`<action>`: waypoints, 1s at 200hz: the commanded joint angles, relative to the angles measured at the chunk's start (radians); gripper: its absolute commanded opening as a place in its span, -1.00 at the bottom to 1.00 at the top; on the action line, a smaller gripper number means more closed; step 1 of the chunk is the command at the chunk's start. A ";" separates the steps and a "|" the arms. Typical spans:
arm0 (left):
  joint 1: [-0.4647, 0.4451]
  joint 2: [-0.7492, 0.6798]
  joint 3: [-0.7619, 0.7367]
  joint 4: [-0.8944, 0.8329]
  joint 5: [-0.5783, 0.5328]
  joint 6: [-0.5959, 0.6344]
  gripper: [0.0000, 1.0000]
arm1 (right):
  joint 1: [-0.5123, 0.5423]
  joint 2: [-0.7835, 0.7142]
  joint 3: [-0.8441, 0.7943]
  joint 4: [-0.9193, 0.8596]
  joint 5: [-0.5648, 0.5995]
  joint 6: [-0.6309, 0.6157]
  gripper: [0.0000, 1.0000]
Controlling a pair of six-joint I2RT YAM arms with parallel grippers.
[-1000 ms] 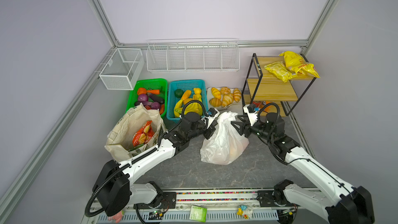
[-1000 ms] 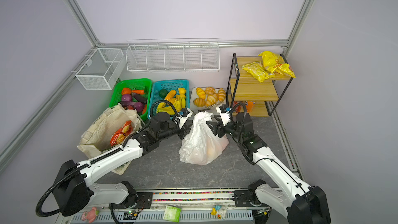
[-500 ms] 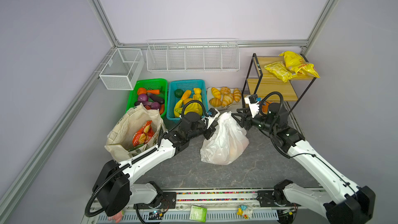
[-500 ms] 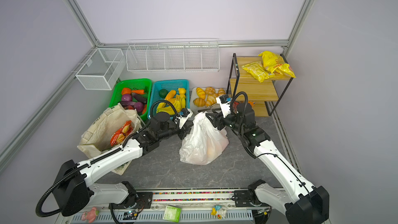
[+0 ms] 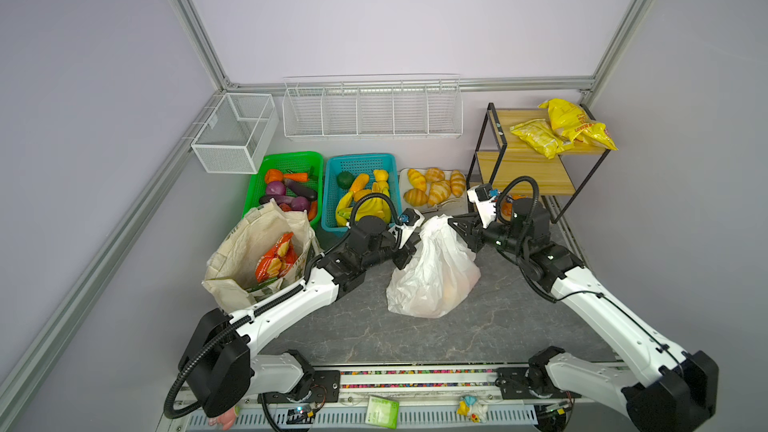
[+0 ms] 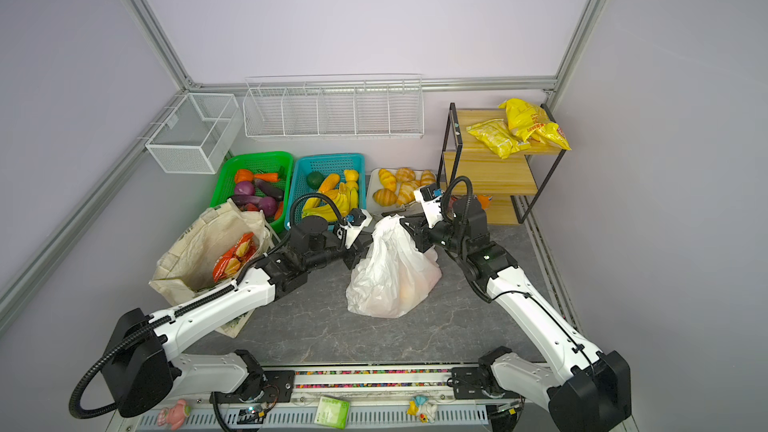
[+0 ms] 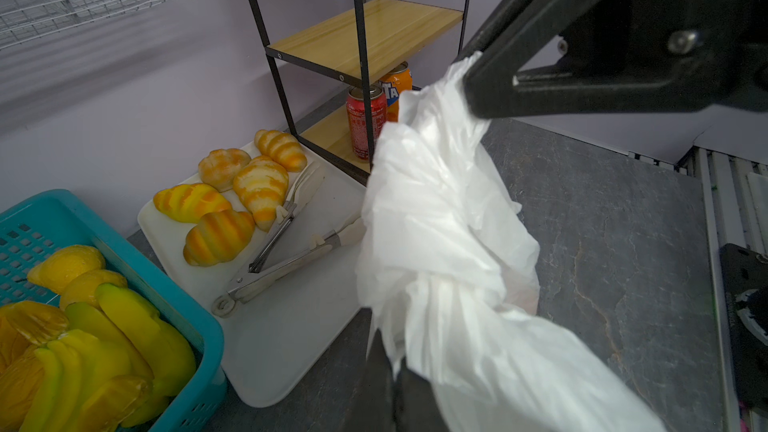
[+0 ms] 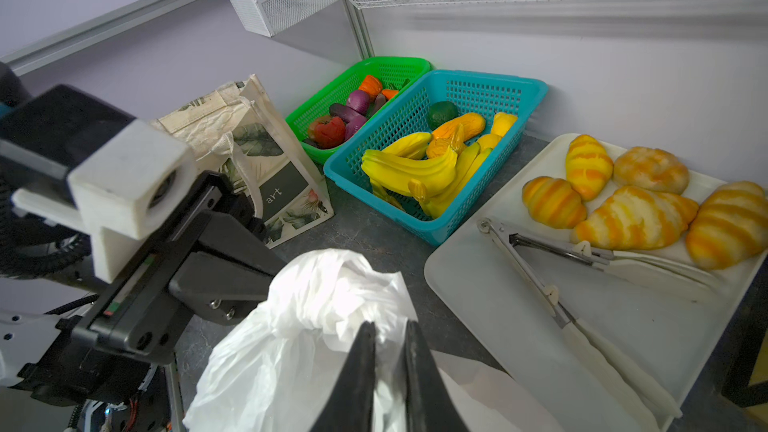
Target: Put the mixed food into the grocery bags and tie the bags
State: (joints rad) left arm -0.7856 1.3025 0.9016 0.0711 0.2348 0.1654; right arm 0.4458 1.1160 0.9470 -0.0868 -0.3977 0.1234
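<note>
A thin white plastic carrier bag (image 5: 432,272) (image 6: 390,280) stands mid-table, with orange toy fruit showing faintly through its lower part. My left gripper (image 5: 409,248) (image 7: 395,363) is shut on a fold of plastic at the bag's left upper side. At the gathered top, my right gripper (image 5: 452,224) (image 8: 388,336) has its fingers nearly together with white plastic pinched between them. To the left, the cream canvas tote (image 5: 245,255) (image 8: 249,147) stands open. A red snack packet (image 5: 276,257) is inside it.
Along the back wall sit a green basket (image 5: 291,157) of vegetables, a teal basket (image 5: 332,205) of bananas, and a white tray (image 7: 291,326) with croissants and tongs. A black-framed wooden shelf (image 5: 523,160) at the right holds yellow packets and drink cans (image 7: 365,122).
My right gripper has moved in and up to the bag's gathered top. Its jaws have gone from wide apart to closed on the plastic. The left arm has stayed still.
</note>
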 commanded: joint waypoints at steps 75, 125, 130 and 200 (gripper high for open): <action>0.003 -0.071 0.025 -0.070 -0.112 -0.005 -1.00 | -0.001 -0.093 0.027 -0.221 0.238 -0.078 -0.87; 0.012 -0.117 0.009 -0.088 -0.132 -0.028 -1.00 | -0.001 -0.090 0.036 -0.292 0.356 -0.074 -0.87; 0.013 -0.122 0.006 -0.089 -0.125 -0.030 -1.00 | -0.001 -0.090 0.036 -0.296 0.367 -0.074 -0.87; 0.027 -0.194 -0.028 -0.170 0.027 -0.045 -1.00 | 0.001 -0.082 0.039 -0.311 0.491 -0.068 -0.87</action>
State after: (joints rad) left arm -0.7792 1.1542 0.8902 -0.0414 0.2291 0.1291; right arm 0.4599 1.0397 0.9653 -0.3477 -0.0811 0.0696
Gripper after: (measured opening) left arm 0.047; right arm 0.067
